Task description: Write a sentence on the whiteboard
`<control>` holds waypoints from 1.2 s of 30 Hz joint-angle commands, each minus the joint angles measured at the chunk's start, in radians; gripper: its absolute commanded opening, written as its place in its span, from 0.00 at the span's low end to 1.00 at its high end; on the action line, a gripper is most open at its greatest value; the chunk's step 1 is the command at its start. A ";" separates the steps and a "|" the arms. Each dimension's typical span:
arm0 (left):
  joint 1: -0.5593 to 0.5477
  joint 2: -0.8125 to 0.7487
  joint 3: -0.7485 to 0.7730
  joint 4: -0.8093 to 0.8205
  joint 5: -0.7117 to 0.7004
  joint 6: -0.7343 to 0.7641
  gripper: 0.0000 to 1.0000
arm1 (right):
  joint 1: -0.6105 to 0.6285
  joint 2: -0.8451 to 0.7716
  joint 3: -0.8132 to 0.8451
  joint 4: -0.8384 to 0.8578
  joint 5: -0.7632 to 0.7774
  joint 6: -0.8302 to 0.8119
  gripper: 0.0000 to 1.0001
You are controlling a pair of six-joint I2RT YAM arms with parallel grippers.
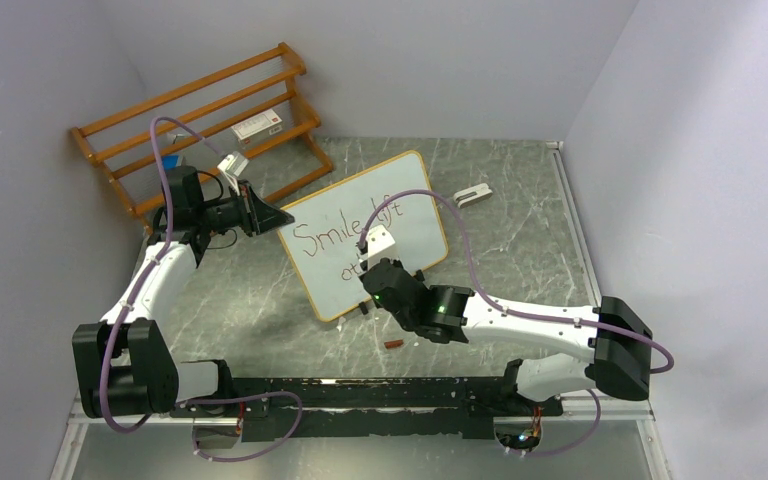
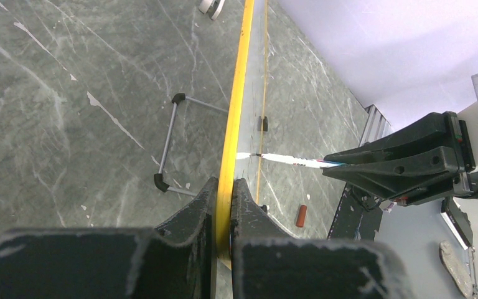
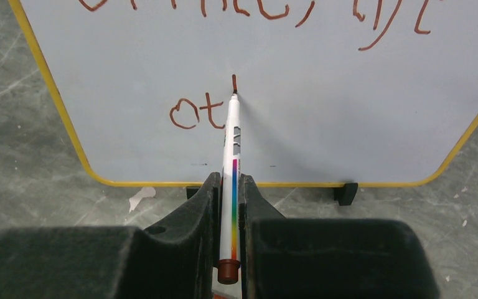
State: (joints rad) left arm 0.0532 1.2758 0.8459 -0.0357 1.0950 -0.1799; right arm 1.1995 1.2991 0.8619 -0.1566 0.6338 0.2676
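Note:
The whiteboard (image 1: 400, 205) stands tilted on small black feet mid-table. My left gripper (image 1: 278, 217) is shut on its left edge; the left wrist view shows the yellow frame (image 2: 235, 124) edge-on between the jaws. My right gripper (image 3: 227, 187) is shut on a white marker (image 3: 231, 156) with a rainbow stripe and brown end. Its tip touches the whiteboard (image 3: 323, 106) at the foot of a short vertical stroke. The sentence (image 3: 199, 112) in brown reads "Smile, lift" on the top line and "ot" plus that stroke below. It also shows in the top view (image 1: 345, 235).
An orange-brown slatted rack (image 1: 200, 120) stands at the back left with a small box on it. A brown marker cap (image 1: 394, 345) lies on the table near the right arm. A small white clip-like object (image 1: 472, 195) lies right of the board. Walls close in on both sides.

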 commanded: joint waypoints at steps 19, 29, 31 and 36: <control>-0.003 0.040 -0.016 -0.070 -0.167 0.089 0.05 | -0.010 0.005 -0.023 -0.109 -0.050 0.060 0.00; -0.003 0.042 -0.016 -0.071 -0.167 0.090 0.05 | -0.010 0.003 -0.030 -0.109 -0.054 0.065 0.00; -0.003 0.042 -0.016 -0.071 -0.169 0.089 0.05 | -0.010 0.002 -0.031 -0.108 -0.053 0.066 0.00; -0.003 0.042 -0.017 -0.073 -0.170 0.091 0.05 | -0.008 -0.020 -0.035 -0.088 -0.050 0.061 0.00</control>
State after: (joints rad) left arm 0.0532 1.2766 0.8463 -0.0357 1.0954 -0.1799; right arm 1.1995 1.2926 0.8555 -0.2527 0.5896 0.3176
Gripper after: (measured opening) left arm 0.101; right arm 0.138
